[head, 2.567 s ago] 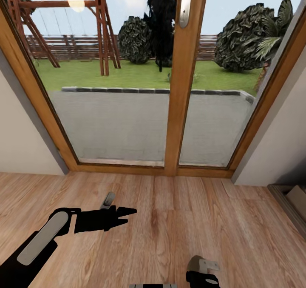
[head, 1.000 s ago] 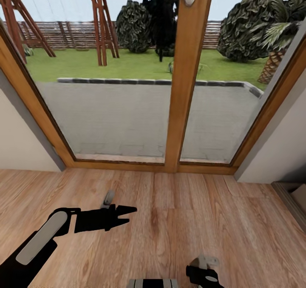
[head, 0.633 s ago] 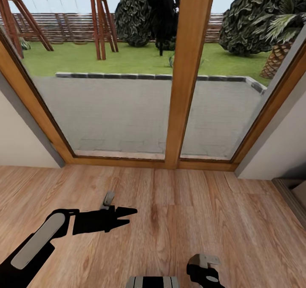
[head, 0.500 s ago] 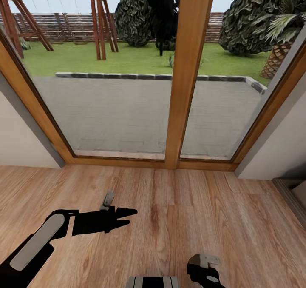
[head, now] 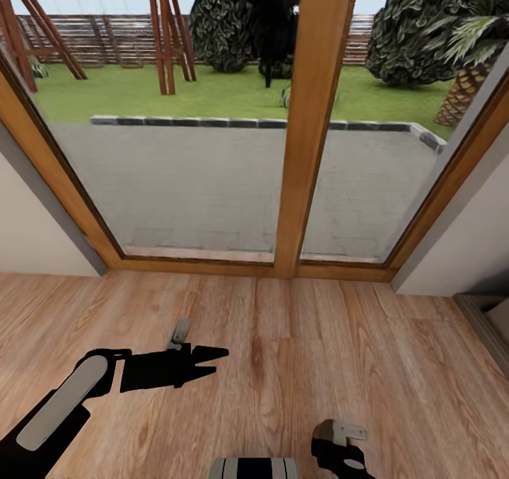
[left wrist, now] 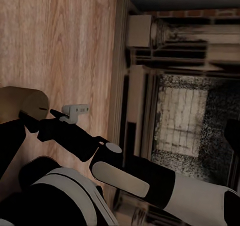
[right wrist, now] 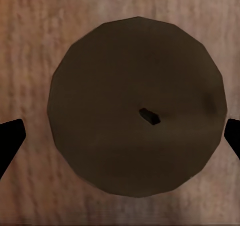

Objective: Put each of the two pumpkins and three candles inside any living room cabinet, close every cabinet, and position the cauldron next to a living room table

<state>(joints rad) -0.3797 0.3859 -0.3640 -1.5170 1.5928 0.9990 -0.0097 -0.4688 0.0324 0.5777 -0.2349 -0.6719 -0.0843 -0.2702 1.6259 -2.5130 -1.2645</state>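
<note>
A brown round candle (right wrist: pixel 137 108) with a short dark wick is end-on in my right gripper (right wrist: pixel 120 141). One black fingertip is level with its rim; the other sits a small gap away with floor showing between, but the gripper holds it. In the left wrist view the candle (left wrist: pixel 22 105) is a tan cylinder at the end of my right arm (left wrist: pixel 150 181). From the head, my right gripper (head: pixel 339 458) hangs low at the picture's bottom edge and the candle's brown side shows beside it. My left gripper (head: pixel 220 361) is open and empty over the wood floor. Pumpkins, cabinet and cauldron are out of view.
A tall glass door with a wooden frame (head: pixel 311 146) stands straight ahead, with patio and garden behind it. White walls flank it on both sides. A low dark ledge (head: pixel 488 323) juts in at the right. Wood floor (head: pixel 318 337) lies between me and the door.
The whole head picture has slid upward, so the camera has moved. The right gripper's grey mount sits slightly higher in the picture. The left arm holds its pose.
</note>
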